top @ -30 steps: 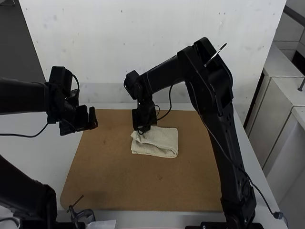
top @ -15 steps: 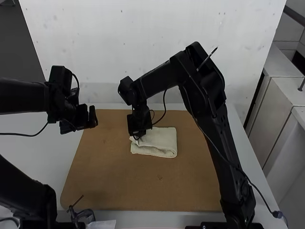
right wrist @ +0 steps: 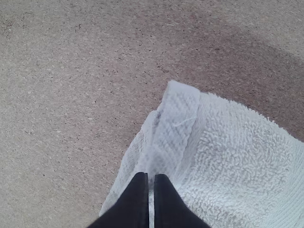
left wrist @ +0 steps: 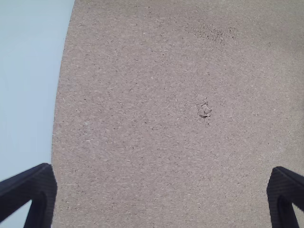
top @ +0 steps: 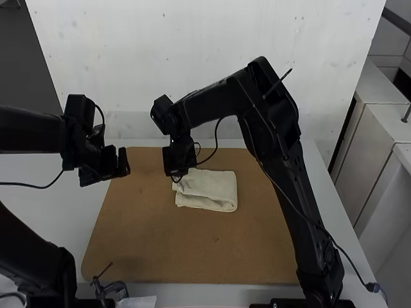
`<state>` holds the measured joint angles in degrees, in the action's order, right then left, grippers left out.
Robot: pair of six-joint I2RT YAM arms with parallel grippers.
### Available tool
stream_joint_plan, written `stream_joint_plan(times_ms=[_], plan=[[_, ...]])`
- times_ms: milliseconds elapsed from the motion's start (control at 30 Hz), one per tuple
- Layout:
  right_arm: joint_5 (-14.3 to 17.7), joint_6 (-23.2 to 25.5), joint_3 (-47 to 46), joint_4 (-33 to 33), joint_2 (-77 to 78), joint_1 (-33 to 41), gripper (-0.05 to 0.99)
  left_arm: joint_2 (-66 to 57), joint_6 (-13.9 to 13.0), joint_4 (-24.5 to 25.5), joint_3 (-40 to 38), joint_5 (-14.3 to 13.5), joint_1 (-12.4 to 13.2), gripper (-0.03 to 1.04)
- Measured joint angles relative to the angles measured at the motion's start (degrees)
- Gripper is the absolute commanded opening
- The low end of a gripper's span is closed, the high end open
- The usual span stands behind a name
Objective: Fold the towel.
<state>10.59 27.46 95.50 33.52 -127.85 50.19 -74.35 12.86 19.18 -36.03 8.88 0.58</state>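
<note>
My left gripper hangs open at the mat's far left corner, away from the cloth. The left wrist view shows the left gripper with bare mat between its wide-set fingers. Pale and folded in layers, the towel lies beyond the mat's middle, a loose flap at its left side. At its far left edge, my right gripper points down. In the right wrist view, the right gripper is shut on a raised ridge of the towel; its fingers hide the pinched part.
The brown mat lies on a white table, with a pale wall behind. A small dark clamp-like item and some white paper are at the near left edge. The right arm arches across the middle from the right.
The right gripper has moved left along the towel's far edge. The towel has shifted slightly left with it. The left arm has moved only slightly.
</note>
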Motion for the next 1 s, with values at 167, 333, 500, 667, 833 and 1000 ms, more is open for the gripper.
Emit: stream_joint_plan(times_ms=[167, 333, 500, 667, 833, 1000], plan=[[0.0, 0.0, 0.0, 0.0, -0.5, 0.2, 0.08, 0.0, -0.2, -0.9, 0.1, 0.2, 0.5, 1.00], [0.7, 0.2, 1.2, 3.0, -1.0, -0.1, 0.62, 0.0, -0.4, -1.0, 0.1, 0.4, 0.5, 1.00], [1.1, -0.1, 2.9, 5.2, 0.1, -2.7, 0.96, 0.0, -0.4, -0.9, 0.0, 0.4, 0.5, 1.00], [1.9, -0.7, 0.2, 5.1, 5.5, -7.9, 0.96, 0.0, -0.4, -0.2, -0.3, 0.4, 0.4, 1.00], [2.5, -1.7, -9.4, 2.3, 14.0, -14.1, 0.96, 0.0, -0.4, -0.1, -1.1, 0.4, -0.4, 1.00], [2.6, -4.0, -22.1, -3.8, 22.5, -20.5, 0.96, 0.2, -0.4, 0.5, -1.2, 0.4, -0.6, 1.00]])
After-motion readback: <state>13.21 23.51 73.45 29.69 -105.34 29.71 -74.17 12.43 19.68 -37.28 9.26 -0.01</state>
